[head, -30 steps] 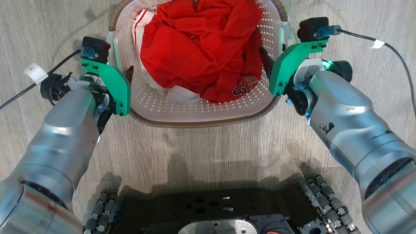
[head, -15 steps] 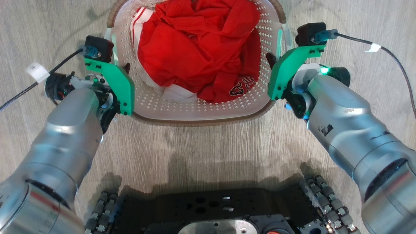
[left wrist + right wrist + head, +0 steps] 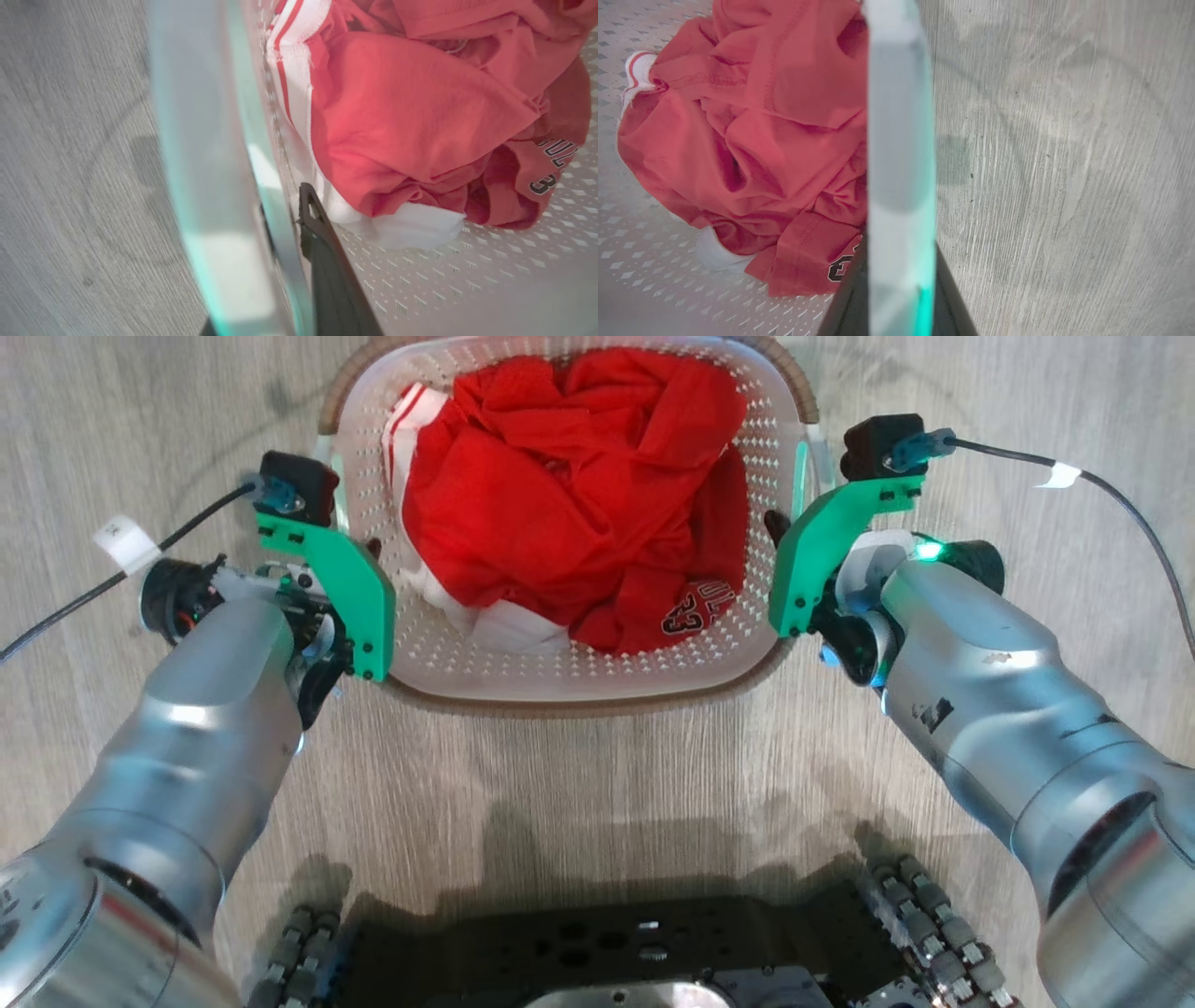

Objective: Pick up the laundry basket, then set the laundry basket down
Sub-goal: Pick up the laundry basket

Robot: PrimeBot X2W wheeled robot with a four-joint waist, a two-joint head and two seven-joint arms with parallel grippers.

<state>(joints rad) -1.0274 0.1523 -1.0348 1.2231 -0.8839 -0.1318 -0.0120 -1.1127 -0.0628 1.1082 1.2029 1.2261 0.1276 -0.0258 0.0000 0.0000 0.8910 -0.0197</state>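
Between my left gripper [image 3: 358,549] and right gripper [image 3: 787,525], the laundry basket [image 3: 579,670] lies centred, each set of jaws pinching its nearer side, neither arm closer.

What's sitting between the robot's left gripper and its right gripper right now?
The laundry basket, holding bunched red clothing, spans the stretch between the left gripper and the right gripper, as the head view shows.

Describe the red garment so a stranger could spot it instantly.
Against the pale wood floor, find the white perforated laundry basket. Crumpled inside is the red jersey, set apart by white trim and dark lettering.
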